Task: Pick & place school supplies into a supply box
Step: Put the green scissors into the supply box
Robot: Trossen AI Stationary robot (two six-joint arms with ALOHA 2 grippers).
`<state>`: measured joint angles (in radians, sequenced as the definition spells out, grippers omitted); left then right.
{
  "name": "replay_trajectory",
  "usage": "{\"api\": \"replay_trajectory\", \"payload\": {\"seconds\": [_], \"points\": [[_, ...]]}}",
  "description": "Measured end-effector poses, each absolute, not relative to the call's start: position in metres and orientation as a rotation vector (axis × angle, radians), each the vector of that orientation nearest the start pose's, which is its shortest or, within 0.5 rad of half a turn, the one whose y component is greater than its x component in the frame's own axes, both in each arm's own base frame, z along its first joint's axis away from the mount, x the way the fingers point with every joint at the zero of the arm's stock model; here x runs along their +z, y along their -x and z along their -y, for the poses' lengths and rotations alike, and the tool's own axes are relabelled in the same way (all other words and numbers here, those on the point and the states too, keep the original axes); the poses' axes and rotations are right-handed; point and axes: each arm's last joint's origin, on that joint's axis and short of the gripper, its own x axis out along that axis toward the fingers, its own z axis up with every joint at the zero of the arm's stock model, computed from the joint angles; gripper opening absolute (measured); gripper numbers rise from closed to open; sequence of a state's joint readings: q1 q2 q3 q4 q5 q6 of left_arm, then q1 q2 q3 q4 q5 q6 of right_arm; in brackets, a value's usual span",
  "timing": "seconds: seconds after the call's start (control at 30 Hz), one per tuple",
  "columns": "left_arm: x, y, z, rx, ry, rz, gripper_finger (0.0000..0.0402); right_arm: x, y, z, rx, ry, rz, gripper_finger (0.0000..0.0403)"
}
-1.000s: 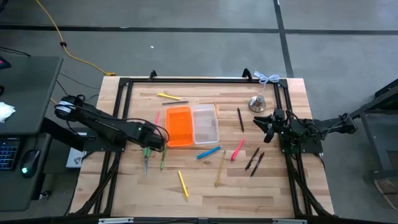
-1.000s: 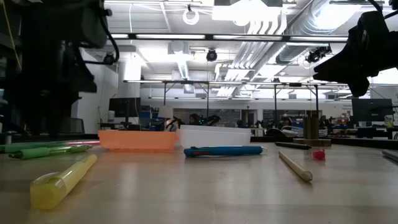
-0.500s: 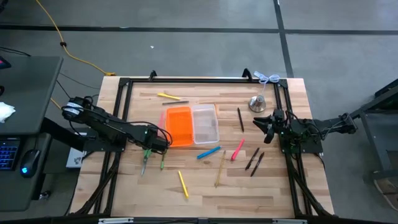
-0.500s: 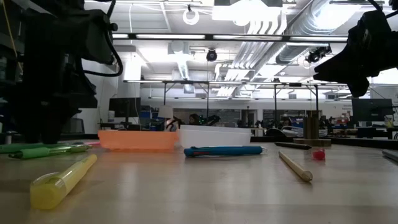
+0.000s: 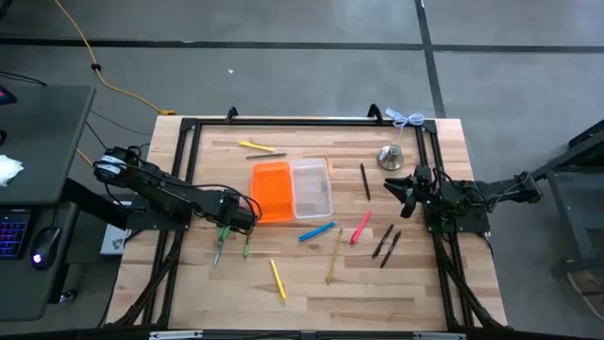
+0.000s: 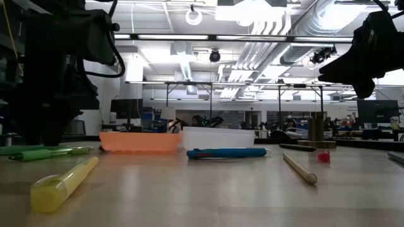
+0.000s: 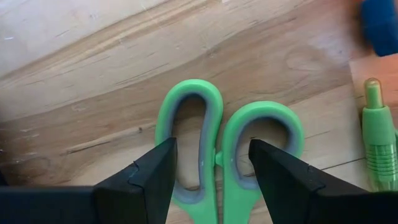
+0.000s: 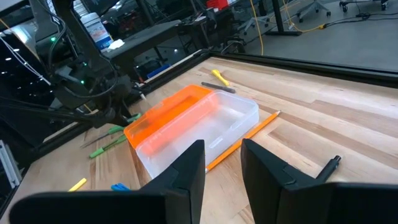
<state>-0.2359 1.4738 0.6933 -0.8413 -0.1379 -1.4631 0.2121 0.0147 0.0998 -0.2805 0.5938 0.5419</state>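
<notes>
Two green loops of the scissors (image 7: 229, 149) lie flat on the counter (image 5: 311, 283) directly between the spread fingers of the left hand (image 7: 211, 165), which is open wide and has hold of nothing. In the high view the scissors (image 5: 220, 244) sit just left of a green marker (image 5: 247, 245), near the orange half of the supply box (image 5: 291, 190), their long axis running toward the counter's near edge with the handles at the hand's end. The right hand (image 5: 408, 192) hovers by the right edge, fingers parted, empty.
</notes>
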Motion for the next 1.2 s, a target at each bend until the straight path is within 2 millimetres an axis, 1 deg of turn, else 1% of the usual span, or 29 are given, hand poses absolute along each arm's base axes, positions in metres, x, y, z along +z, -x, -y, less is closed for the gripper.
{"api": "replay_trajectory", "payload": {"seconds": [0.33, 0.4, 0.5, 0.83, 0.93, 1.2], "points": [[0.141, -0.202, 0.044, 1.039, 0.824, -1.277, 0.0243, 0.17, -0.087, -0.002, -0.422, -0.456, -0.072, 0.0083], [0.143, -0.205, 0.045, 1.015, 0.806, -1.279, 0.0243, 0.17, -0.087, -0.002, -0.422, -0.456, -0.072, 0.0083], [0.147, -0.215, 0.047, 0.946, 0.814, -1.229, 0.0244, 0.17, -0.086, -0.002, -0.423, -0.456, -0.072, 0.0083], [0.146, -0.213, 0.046, 0.945, 0.78, -1.228, 0.0243, 0.17, -0.086, -0.002, -0.424, -0.456, -0.071, 0.0083], [0.145, -0.214, 0.046, 0.942, 0.763, -1.228, 0.0232, 0.17, -0.086, -0.002, -0.424, -0.456, -0.071, 0.0083], [0.141, -0.219, 0.047, 0.892, 0.738, -1.246, 0.0186, 0.17, -0.086, -0.002, -0.423, -0.456, -0.072, 0.0083]]}}
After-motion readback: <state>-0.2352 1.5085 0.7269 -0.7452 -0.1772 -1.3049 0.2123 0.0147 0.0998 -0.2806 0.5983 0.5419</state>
